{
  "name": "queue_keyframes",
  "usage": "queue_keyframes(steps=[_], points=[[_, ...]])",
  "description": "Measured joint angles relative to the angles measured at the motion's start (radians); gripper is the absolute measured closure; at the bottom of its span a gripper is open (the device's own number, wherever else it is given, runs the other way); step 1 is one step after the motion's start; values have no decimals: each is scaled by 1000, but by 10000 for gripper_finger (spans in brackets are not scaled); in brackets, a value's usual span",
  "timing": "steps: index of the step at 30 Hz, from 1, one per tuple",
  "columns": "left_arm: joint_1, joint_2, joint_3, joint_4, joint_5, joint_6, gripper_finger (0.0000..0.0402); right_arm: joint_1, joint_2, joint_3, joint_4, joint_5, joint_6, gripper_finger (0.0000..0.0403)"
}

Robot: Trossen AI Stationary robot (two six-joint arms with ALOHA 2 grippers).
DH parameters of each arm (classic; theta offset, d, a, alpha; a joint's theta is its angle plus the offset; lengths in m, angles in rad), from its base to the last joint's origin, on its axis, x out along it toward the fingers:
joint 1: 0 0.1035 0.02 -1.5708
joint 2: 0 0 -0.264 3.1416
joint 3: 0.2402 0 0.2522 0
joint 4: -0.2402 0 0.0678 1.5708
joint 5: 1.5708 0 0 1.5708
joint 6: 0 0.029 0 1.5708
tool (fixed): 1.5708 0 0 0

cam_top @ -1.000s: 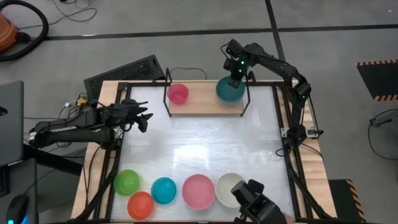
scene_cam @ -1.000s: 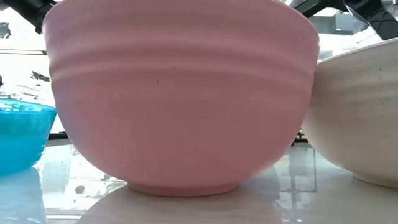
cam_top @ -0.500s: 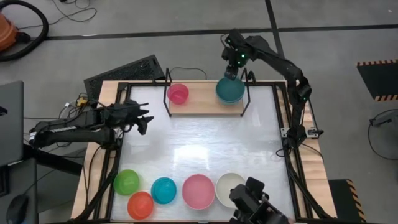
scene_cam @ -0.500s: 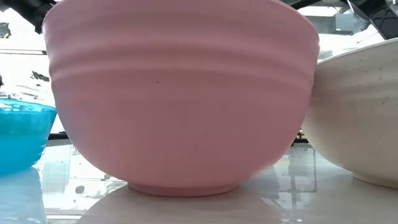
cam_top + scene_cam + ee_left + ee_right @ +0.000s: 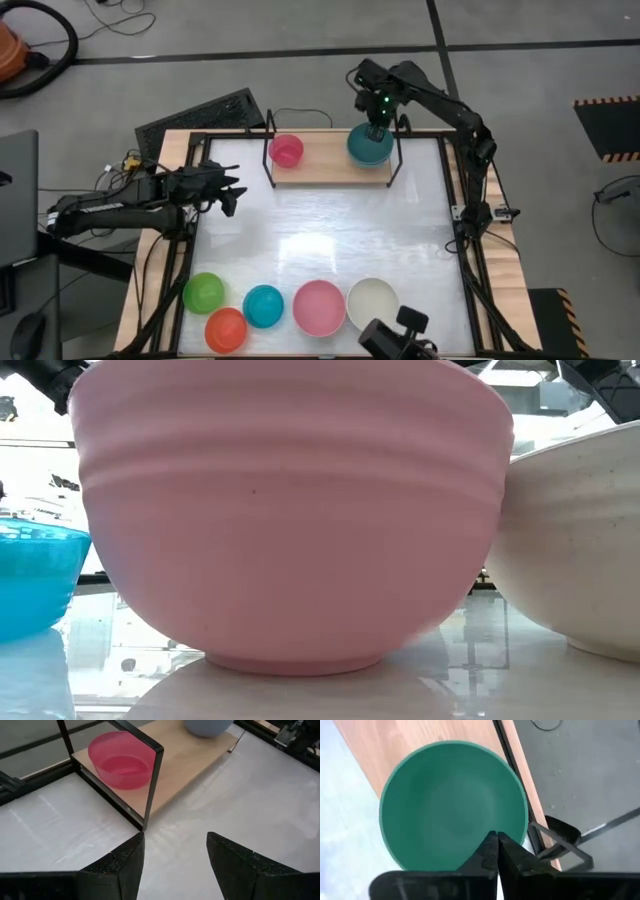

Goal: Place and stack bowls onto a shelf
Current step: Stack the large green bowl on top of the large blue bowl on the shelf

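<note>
The light-wood shelf [image 5: 325,162] stands at the table's far side. A magenta bowl [image 5: 286,150] sits on its left end and a dark teal bowl [image 5: 368,147] on its right end. In the left wrist view a grey-blue bowl [image 5: 207,726] shows at that right end. My right gripper [image 5: 378,128] is shut and points down over the teal bowl [image 5: 445,805], near its rim. My left gripper [image 5: 232,190] is open and waits at the table's left edge. Green [image 5: 204,292], orange [image 5: 226,329], cyan [image 5: 263,306], pink [image 5: 319,307] and cream [image 5: 371,301] bowls rest on the near part of the table. My right gripper's shut fingertips [image 5: 492,842] stand above the inside of the teal bowl beside its rim [image 5: 520,827], coming from above. I cannot tell whether they touch it.
Black wire uprights [image 5: 397,150] close the shelf's two ends; one upright [image 5: 152,785] stands in front of my left gripper [image 5: 175,842]. The pink bowl [image 5: 290,510] and the cream bowl [image 5: 580,540] fill the low view. A dark object [image 5: 395,338] lies at the near edge.
My right arm has shifted a little toward the far edge and back over the teal bowl, which has stayed on the shelf. The dark object at the near edge has slid off the cream bowl toward the near edge.
</note>
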State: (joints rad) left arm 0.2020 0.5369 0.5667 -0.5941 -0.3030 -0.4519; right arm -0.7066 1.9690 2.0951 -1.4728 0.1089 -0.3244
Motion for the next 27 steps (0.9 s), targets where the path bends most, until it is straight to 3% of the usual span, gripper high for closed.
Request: queue_keyframes(steps=[8, 27], points=[[0, 0, 0, -13, 0, -4, 203, 38, -1, -84, -39, 109, 19, 385], [0, 0, 0, -27, -17, -5, 203, 37, -1, -213, -68, 186, 66, 385]])
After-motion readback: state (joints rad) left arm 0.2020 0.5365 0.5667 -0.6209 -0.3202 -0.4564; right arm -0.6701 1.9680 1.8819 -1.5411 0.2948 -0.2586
